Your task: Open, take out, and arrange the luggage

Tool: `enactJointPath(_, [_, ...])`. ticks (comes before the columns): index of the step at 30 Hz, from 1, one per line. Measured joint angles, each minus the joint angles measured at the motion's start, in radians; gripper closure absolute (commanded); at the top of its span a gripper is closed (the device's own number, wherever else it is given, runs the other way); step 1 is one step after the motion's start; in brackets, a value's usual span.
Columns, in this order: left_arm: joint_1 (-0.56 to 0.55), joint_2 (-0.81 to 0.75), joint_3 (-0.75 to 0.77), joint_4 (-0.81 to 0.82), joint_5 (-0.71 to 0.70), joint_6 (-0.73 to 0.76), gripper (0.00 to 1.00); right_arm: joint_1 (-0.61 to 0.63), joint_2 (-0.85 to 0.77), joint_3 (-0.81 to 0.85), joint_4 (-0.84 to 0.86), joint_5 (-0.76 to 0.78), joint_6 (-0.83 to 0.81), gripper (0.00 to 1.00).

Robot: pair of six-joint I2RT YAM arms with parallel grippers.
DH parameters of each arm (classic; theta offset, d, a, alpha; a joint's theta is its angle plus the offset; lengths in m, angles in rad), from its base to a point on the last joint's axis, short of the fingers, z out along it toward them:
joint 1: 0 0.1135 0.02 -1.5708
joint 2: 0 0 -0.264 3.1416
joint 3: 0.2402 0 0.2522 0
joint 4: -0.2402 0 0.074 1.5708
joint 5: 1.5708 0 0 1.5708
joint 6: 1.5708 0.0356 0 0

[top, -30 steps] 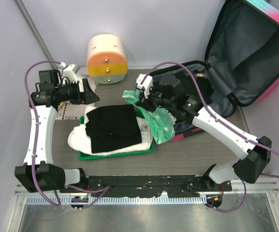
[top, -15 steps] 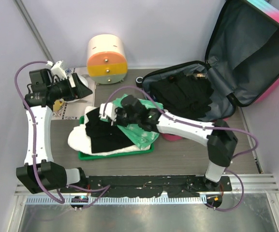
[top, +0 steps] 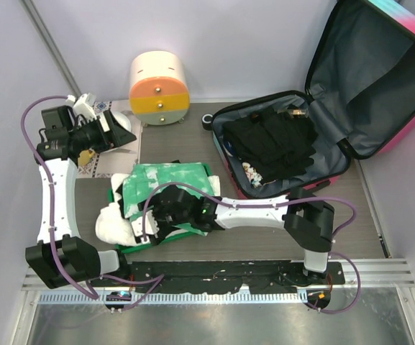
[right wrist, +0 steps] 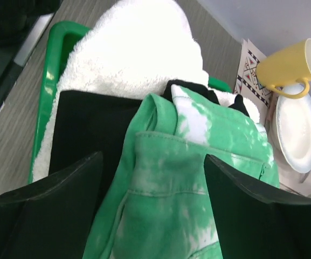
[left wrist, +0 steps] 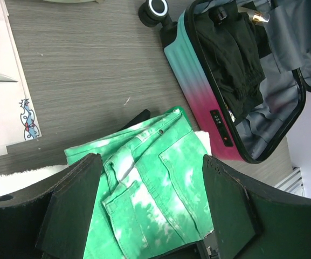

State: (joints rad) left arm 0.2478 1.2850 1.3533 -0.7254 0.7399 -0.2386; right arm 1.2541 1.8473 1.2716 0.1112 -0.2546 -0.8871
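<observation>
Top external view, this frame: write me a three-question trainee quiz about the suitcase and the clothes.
1. What colour are the clothes inside the suitcase?
2. The green tie-dye jeans lie: A) on the pile in the green tray; B) in the suitcase; C) on the drawer box.
3. True or false: both grippers are shut.
Key: 1 black; 2 A; 3 false, the left gripper and the right gripper stand open.

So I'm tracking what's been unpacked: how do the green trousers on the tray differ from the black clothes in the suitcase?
The green trousers are mottled green-and-white; the black clothes are plain dark. The trousers lie topmost on the tray; the black clothes lie inside the open suitcase. The trousers are spread fairly flat, the black clothes rumpled. Both are clothing.
</observation>
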Motion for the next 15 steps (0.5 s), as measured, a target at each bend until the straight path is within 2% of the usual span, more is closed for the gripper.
enactJointPath(4, [0.002, 0.0, 0.0, 0.0, 0.025, 0.009, 0.21, -0.001, -0.003, 0.017, -0.011, 0.024, 0.053, 0.15])
enactJointPath(9, [-0.006, 0.001, 0.003, -0.021, 0.045, 0.066, 0.21, -0.063, -0.079, 0.088, -0.123, 0.045, 0.219, 0.13])
enactJointPath(12, [-0.036, 0.02, 0.033, -0.127, 0.014, 0.194, 0.24, -0.166, -0.175, 0.135, -0.199, 0.037, 0.331, 0.14])
enactJointPath(15, [-0.103, 0.042, 0.055, -0.256, -0.048, 0.367, 0.27, -0.368, -0.296, 0.162, -0.263, 0.025, 0.446, 0.14])
